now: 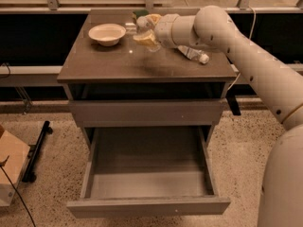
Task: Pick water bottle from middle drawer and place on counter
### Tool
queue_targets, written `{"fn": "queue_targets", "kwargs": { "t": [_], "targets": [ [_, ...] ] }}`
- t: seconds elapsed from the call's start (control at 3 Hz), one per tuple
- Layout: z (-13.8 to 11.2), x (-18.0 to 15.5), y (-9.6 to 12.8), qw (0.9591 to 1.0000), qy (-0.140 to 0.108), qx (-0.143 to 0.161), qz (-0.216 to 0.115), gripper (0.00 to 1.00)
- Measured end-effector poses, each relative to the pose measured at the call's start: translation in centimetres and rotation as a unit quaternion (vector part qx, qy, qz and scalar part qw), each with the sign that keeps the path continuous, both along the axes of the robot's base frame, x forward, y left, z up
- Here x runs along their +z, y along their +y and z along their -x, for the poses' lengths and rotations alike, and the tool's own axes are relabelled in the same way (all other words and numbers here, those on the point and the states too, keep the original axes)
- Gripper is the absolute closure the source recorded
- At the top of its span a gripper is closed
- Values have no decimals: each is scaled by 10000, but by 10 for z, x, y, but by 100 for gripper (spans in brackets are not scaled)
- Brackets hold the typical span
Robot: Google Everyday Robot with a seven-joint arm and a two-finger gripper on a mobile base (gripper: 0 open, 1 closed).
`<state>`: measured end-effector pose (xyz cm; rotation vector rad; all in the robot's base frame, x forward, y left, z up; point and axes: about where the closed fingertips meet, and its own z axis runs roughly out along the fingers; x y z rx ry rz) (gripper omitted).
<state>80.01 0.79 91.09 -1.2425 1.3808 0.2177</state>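
Over the counter [118,65], the gripper [145,29] fingers [146,38] open beside the water bottle [140,24], near a bowl [107,33].

Gripper [146,28] over counter [118,63] opening near water bottle [140,23] (beside bowl [107,33]); middle drawer [149,205] open.
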Motion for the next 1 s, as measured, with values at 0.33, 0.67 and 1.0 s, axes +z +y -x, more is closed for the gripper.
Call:
{"fn": "queue_targets", "kwargs": {
  "t": [0.33, 0.67, 1.0],
  "targets": [
    [-1, -2, 4, 10000, 20, 23, -6, 11],
    [-1, -3, 6, 10000, 27, 39, -7, 0],
    [-1, -3, 6, 10000, 27, 39, -7, 0]
  ]
}}
